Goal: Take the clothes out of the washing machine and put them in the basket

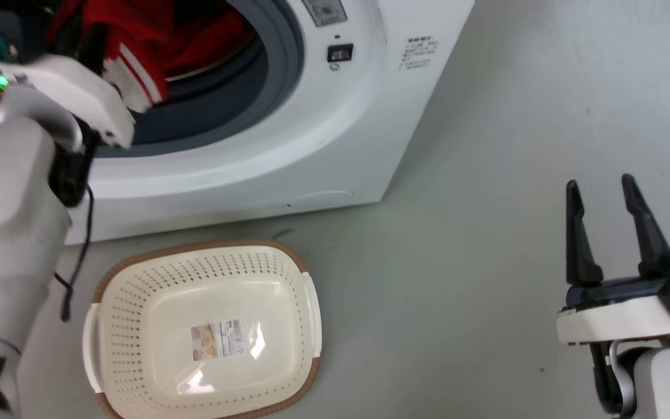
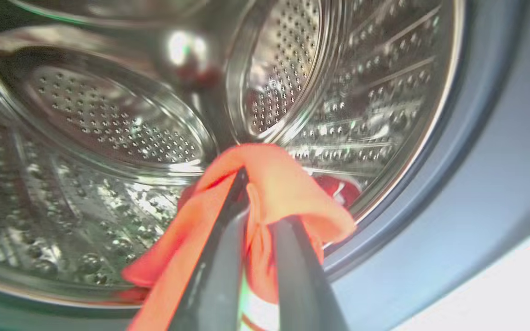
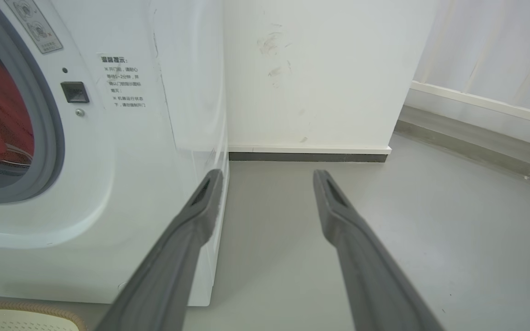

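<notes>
**Pale forearm at the washer mouth, red cloth pinched**

Nearest on the left, the pale left forearm (image 1: 9,221) points toward the round opening of the washing machine (image 1: 341,145), its wrist level with the grey seal (image 1: 280,70). Seen from the left wrist, the left gripper (image 2: 262,202) is clenched on a fold of the clothes (image 2: 283,184). The red fabric drapes over both dark fingers (image 2: 216,276) just inside the steel drum (image 2: 108,128). More red lies deeper, low at the drum's edge. From the head view, a heap of red with white stripes sits in the opening at the far left. The basket (image 1: 195,247) stands on the grey floor (image 1: 486,174), near and just in front of the machine, with a paper label (image 1: 216,339) on its bottom. The right gripper (image 1: 599,192) hovers at the near right, well apart from machine and basket, released, its fingers spread above the floor.
</notes>
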You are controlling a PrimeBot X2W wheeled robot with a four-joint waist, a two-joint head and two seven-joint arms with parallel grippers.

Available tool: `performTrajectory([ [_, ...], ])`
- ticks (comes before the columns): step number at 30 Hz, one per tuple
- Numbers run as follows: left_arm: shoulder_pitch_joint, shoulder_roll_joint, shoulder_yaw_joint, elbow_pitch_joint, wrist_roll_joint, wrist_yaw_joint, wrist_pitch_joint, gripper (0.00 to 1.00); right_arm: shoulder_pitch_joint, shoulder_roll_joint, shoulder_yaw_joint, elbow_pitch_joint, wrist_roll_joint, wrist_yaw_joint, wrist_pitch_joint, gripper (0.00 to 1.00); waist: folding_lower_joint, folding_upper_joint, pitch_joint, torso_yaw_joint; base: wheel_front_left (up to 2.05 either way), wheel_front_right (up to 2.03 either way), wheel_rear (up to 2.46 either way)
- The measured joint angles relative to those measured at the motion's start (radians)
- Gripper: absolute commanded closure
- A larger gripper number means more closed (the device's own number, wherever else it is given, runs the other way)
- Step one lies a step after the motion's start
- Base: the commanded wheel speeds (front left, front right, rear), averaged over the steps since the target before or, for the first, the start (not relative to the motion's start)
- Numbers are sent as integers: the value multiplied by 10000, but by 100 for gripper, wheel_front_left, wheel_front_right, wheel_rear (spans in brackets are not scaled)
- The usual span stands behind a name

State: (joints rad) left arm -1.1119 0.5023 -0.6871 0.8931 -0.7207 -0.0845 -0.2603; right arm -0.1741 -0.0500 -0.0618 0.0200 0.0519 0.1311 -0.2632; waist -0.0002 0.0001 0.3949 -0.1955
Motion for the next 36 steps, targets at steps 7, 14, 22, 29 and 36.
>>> performTrajectory([
  [7, 2783, -82, 1664, -3269, 1337, 775, -13, 100, 484, 0, 17, 155, -259, 0, -2, 0, 0, 0, -1120, 473, 0, 0, 0],
  [14, 5210, -539, 3214, -6194, 2840, 1034, -27, 100, 897, -6, 21, 290, -326, 0, 0, 0, 0, 0, -1987, 1031, 0, 0, 0],
  [22, 7762, -1221, 4309, -8452, 3718, 1018, -27, 100, 1300, -2, 178, 408, -263, 0, 0, 0, 0, 0, -2692, 1542, 0, 0, 0],
  [29, 9177, -1593, 4439, -8450, 4008, 750, -27, 100, 1374, -2, 90, 385, -280, 0, 0, 0, 1, 0, -2608, 1950, 0, 0, 0],
  [36, 9348, -2006, 4374, -6945, 4242, 270, -27, 100, 1220, 0, 84, 263, -481, 0, 0, 0, 2, 0, -1897, 2076, 0, 0, 0],
])
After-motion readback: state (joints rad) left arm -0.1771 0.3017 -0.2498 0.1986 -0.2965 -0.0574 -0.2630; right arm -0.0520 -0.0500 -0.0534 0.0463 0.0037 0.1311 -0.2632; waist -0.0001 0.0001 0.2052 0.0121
